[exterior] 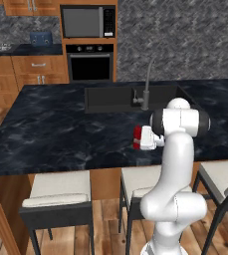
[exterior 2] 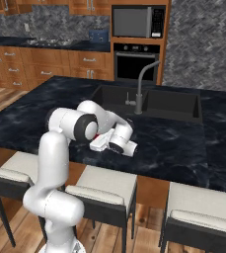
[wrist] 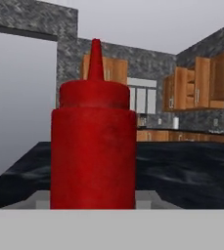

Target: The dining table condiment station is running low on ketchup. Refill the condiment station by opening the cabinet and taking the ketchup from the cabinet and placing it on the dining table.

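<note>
The ketchup, a red squeeze bottle with a pointed nozzle, stands upright and close in the middle of the hand view. From the left base view the ketchup sits at the tip of my gripper, low over the dining table near its front edge. My gripper is shut on the bottle; whether the base touches the black marble top I cannot tell. Brown wall cabinets hang on the far wall; which of them is the cabinet I cannot tell.
An inset sink with a slim faucet lies just behind the gripper. Stools line the table's near side beneath the arm. An oven and a microwave stand at the back wall.
</note>
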{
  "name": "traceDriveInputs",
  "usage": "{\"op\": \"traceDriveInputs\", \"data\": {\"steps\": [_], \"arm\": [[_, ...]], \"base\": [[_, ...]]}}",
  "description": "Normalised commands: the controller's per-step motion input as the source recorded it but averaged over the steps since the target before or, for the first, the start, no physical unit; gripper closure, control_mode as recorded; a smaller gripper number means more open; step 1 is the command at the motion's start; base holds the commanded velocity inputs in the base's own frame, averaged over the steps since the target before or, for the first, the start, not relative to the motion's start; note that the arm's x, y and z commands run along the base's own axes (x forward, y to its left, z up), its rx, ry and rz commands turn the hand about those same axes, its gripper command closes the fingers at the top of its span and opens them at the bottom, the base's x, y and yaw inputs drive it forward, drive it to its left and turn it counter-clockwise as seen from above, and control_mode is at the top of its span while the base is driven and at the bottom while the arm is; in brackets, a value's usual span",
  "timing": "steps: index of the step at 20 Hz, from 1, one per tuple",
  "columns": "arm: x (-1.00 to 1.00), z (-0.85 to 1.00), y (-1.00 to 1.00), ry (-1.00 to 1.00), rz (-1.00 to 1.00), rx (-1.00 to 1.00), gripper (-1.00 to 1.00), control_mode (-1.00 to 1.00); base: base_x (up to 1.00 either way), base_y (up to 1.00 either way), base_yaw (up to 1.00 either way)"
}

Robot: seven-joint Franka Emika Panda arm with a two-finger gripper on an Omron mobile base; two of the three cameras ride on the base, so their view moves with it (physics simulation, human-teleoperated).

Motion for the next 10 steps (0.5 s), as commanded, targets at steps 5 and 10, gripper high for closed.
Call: {"op": "traceDriveInputs", "data": {"steps": [5,10], "arm": [[0.0,0.0,-0.01,0.0,0.01,0.0,-1.0,-1.0],[0.0,0.21,-0.04,0.0,0.0,0.0,-1.0,-1.0]], "base": [[0.0,0.0,0.0],[0.0,0.0,0.0]]}}
